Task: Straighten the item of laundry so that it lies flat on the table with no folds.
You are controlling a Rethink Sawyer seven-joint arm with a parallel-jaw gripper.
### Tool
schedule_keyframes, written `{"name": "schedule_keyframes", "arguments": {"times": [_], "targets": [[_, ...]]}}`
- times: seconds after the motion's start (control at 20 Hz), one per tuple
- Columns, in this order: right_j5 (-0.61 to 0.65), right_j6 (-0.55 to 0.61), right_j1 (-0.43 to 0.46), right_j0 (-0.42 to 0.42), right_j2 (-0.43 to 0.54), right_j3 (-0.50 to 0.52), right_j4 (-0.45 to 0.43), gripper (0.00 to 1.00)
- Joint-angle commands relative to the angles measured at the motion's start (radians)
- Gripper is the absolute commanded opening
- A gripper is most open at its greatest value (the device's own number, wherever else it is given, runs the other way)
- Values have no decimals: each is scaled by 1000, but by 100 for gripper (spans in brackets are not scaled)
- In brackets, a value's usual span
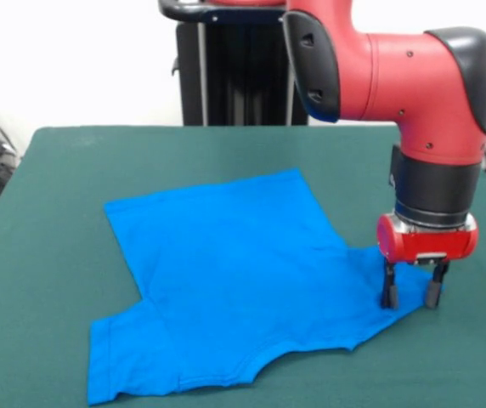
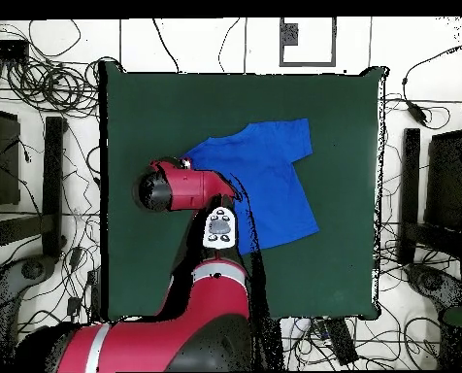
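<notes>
The bright blue T-shirt [image 1: 234, 280] lies spread out on the dark green table [image 1: 73, 170], mostly flat, with one sleeve at the front left and the other at the right. My gripper [image 1: 411, 295] stands upright over the right sleeve's tip, its two black fingers apart, tips down at the cloth. In the overhead view the shirt [image 2: 269, 180] lies at the table's [image 2: 342, 117] middle and the arm's red head covers the sleeve at its left; the gripper itself is hidden there.
The robot's black pedestal [image 1: 234, 68] stands at the table's far side. The red arm [image 2: 191, 189] reaches over the table's left half in the overhead view. Cables and stands [image 2: 41, 185] lie around the table on the floor.
</notes>
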Motion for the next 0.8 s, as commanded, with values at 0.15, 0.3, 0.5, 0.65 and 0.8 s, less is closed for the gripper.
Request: {"name": "schedule_keyframes", "arguments": {"times": [0.15,0.3,0.5,0.65,0.8], "targets": [[-84,268,79,48,52,12,83,100],[-74,271,75,56,49,14,95,100],[-66,266,63,61,48,20,106,100],[-63,264,62,65,45,15,114,100],[-56,264,59,72,40,10,124,100]]}}
